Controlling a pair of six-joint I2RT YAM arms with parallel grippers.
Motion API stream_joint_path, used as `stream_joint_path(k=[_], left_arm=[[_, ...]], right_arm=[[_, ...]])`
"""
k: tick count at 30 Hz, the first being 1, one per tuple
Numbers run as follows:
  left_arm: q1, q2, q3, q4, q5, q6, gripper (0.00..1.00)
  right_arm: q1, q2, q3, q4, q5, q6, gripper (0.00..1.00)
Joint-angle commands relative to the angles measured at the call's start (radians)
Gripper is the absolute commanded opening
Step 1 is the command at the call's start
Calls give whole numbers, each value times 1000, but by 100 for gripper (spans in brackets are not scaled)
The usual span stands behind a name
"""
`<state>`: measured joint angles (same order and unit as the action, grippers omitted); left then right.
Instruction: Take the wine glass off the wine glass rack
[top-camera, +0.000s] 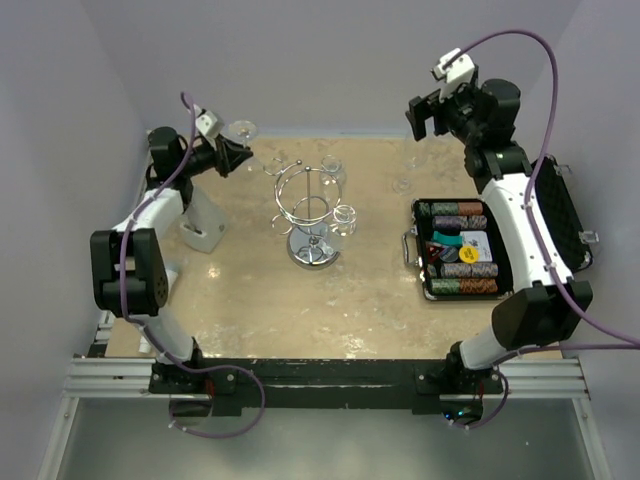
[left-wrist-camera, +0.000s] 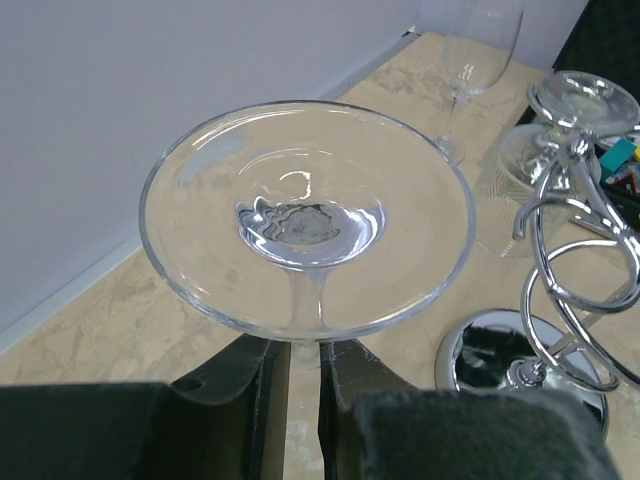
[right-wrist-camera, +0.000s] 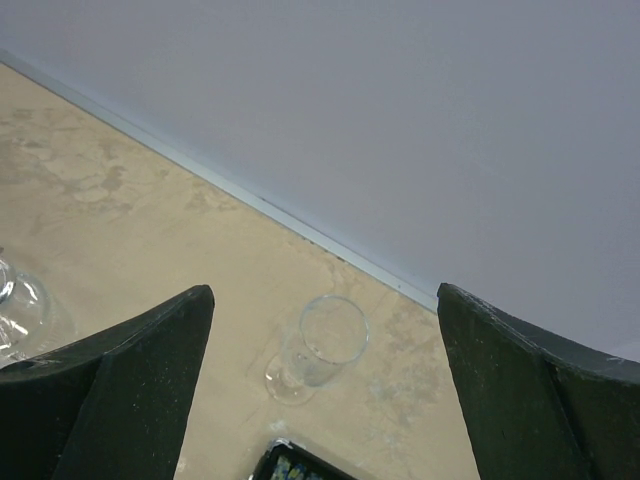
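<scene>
At the far left, near the back wall, the left claw is clamped narrowly on the stem of a wine glass. The glass's round foot stands just above the fingertips and faces the wrist camera, and its bowl is hidden below. The glass is held above the desk, up and to the left of the rack, apart from its hooks. The chrome rack stands mid-desk and another glass hangs at its right side. Further right, an open case of poker chips lies on the desk. Above its far end the right claw is spread wide and holds nothing, raised over a small glass standing by the wall.
</scene>
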<state>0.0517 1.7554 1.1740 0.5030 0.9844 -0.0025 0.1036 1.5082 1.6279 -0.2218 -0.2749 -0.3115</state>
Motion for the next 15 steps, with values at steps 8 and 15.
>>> stream_joint_path(k=[8, 15], left_arm=[[85, -160, 507, -896, 14, 61, 0], [86, -204, 546, -1317, 62, 116, 0]], right_arm=[[284, -15, -51, 315, -102, -427, 95], [549, -173, -215, 284, -141, -832, 96]])
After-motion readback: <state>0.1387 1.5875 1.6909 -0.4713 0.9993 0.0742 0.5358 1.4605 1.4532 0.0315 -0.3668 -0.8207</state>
